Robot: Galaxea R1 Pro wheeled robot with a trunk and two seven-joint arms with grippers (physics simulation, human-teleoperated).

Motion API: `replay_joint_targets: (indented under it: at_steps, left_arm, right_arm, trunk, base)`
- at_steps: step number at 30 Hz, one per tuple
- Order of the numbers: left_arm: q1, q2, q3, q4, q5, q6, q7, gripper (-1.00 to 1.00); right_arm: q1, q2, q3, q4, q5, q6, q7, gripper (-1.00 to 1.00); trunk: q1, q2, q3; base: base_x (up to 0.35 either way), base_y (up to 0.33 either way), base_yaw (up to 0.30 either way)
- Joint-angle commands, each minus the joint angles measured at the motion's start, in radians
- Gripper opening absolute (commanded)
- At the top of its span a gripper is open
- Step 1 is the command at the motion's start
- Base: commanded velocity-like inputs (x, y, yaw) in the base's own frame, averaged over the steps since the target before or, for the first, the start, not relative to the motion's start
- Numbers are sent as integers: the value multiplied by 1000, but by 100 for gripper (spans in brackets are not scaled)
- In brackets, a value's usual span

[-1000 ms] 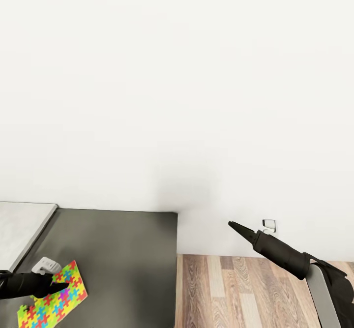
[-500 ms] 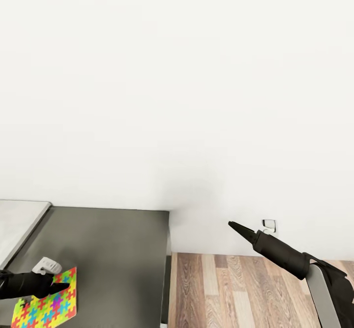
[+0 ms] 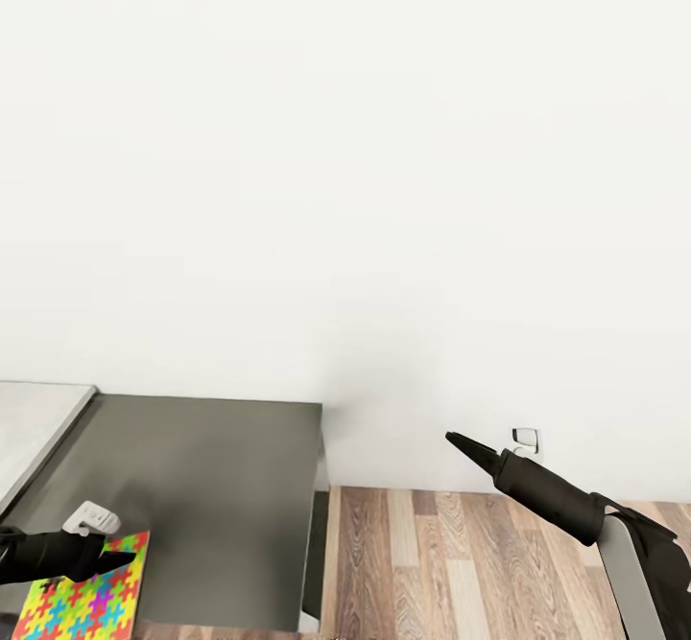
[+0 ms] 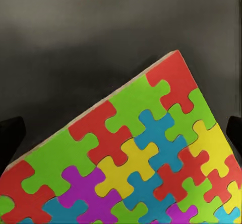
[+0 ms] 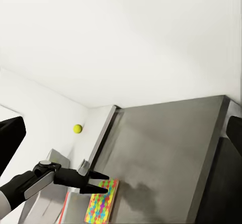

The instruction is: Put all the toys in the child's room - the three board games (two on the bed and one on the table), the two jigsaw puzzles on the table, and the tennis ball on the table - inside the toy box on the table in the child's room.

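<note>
Jigsaw puzzle (image 3: 79, 594) sits flat on the dark bench (image 3: 211, 486), lower left of the head frame, near the bench's front edge. In the left wrist frame it spans the lower half, one corner pointing up toward the middle.

My left hand (image 3: 120, 557) hovers over the puzzle's upper edge. Its dark fingers show at both side edges of the wrist frame, spread wide with the puzzle between them, gripping nothing.

Tennis ball (image 5: 77, 128) is a small yellow dot at left centre of the right wrist frame, on a pale surface beyond the bench.

My right hand (image 3: 459, 442) hangs over the wood floor (image 3: 461, 563) at lower right, carrying nothing; can't tell its opening.

Progress: early, I'd say. This puzzle isn't picked, the ball is loose, and I can't confirm anything is boxed.
</note>
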Motion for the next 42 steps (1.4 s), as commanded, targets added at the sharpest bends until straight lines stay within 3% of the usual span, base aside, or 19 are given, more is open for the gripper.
replay_joint_targets:
  at_steps: [1, 24, 31, 36, 41, 42]
  left_arm:
    - [-1, -1, 5, -2, -6, 9, -7, 100]
    - [-2, 0, 25, -2, 5, 20, -13, 100]
    - [-13, 0, 172, -18, 16, 61, -20, 100]
    - [-16, -1, 213, -41, 52, 107, -78, 100]
    - [-18, 1, 236, -59, 125, 172, -170, 100]
    - [-19, 2, 260, -86, 181, 228, -226, 100]
  right_arm:
    - [-1, 0, -1, 0, -2, 5, 2, 100]
    - [-1, 1, 1, 0, -1, 4, 0, 100]
    - [-1, 1, 1, 0, 3, 3, -3, 100]
    - [-1, 3, 1, 0, 14, 3, -4, 100]
    - [-1, 4, 1, 0, 17, 3, -3, 100]
    - [-1, 3, 1, -1, 17, 3, -2, 100]
  trunk:
    - [0, -2, -2]
    - [0, -2, -2]
    - [0, -2, -2]
    - [0, -2, -2]
    - [0, -2, -2]
    - [0, -2, -2]
  base:
    - [-50, -55, 0]
    - [-5, -18, 0]
    - [0, 0, 0]
    - [0, 0, 0]
    - [0, 0, 0]
    - [0, 0, 0]
